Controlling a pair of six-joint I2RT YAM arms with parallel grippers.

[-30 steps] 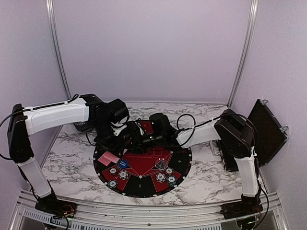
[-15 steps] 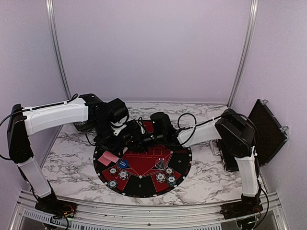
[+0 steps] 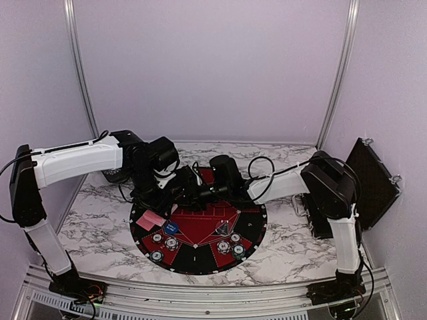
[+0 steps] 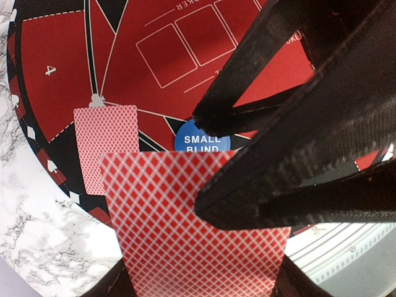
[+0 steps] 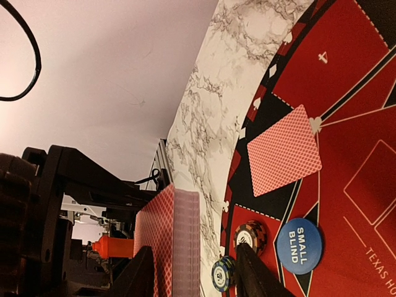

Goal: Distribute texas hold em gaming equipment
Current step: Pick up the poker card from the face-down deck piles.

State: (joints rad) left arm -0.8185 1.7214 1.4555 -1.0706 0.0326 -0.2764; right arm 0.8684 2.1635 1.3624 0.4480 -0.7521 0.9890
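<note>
Over the poker mat (image 4: 55,74), left end effector (image 4: 201,288) pinches the red-backed deck (image 4: 161,210), presenting it for dealing; right end effector (image 5: 195,278), spread, straddles its edge. One dealt card (image 4: 104,148) lies at seat 4.

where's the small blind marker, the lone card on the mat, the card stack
small blind marker (image 4: 202,140), left wrist view, blue printed face
lone card (image 4: 105,148), left wrist view, middle of red back
card stack (image 4: 162,230), left wrist view, top card's back
</note>
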